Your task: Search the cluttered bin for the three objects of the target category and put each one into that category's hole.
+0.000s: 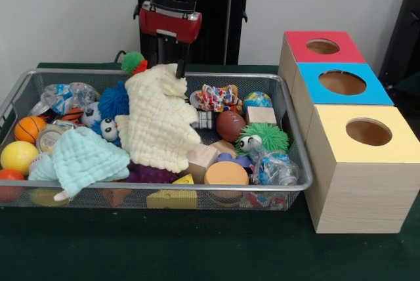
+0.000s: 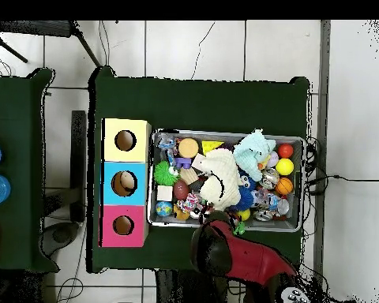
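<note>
**Cream cloth at the back of the bin**

One clear water bottle (image 1: pixel 272 166) lay in the near right corner of the wire mesh bin (image 1: pixel 164 193), just below a green spiky toy with googly eyes (image 1: pixel 264 138). A second crumpled bottle (image 1: pixel 64 96) lay in the far left corner, close to the rim. A third could not be made out among the clutter. The red-topped box (image 1: pixel 321 48) stood farthest back in a row of three to the right of the bin, its round hole (image 1: pixel 323 46) open, with the blue-topped box (image 1: pixel 342 83) and the yellow-topped box (image 1: pixel 367 132) nearer.

The gripper (image 1: pixel 179 68) was open at the top edge of a cream waffle cloth (image 1: pixel 157 120) at the bin's far side, and the cloth lay over the middle of the pile. A pale mint cloth (image 1: pixel 84 157) lay bunched at the near left, beside a yellow ball (image 1: pixel 18 156) and a small basketball (image 1: pixel 29 129). A brown toy football (image 1: pixel 230 125) and wooden blocks (image 1: pixel 201 157) sat right of the cream cloth
</note>
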Motion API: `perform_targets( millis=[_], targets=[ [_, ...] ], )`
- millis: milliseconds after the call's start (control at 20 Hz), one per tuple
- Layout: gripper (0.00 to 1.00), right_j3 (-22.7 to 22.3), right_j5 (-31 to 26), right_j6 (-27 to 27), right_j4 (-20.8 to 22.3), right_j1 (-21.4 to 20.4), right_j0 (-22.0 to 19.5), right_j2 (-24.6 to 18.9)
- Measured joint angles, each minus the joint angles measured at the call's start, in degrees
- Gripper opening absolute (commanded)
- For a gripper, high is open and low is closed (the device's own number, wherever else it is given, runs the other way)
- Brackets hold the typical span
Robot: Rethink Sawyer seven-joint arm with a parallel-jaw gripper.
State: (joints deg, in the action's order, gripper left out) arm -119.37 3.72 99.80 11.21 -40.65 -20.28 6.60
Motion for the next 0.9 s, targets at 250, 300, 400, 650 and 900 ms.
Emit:
perform_targets(
  millis=[250, 300, 400, 650, 900],
  targets=[
    [1.00, 0.0, 0.0, 0.0, 0.0, -0.9, 1.2, 0.0],
    [1.00, 0.0, -0.2, 0.0, -0.2, -1.6, 1.7, 0.0],
    [1.00, 0.0, -0.6, 0.0, -0.7, -2.2, 2.3, 0.0],
    [1.00, 0.0, -1.0, 0.0, -3.2, -3.0, 5.1, 0.2],
    [1.00, 0.1, -1.5, 0.0, -8.2, -2.9, 11.1, 1.1]
  ],
)
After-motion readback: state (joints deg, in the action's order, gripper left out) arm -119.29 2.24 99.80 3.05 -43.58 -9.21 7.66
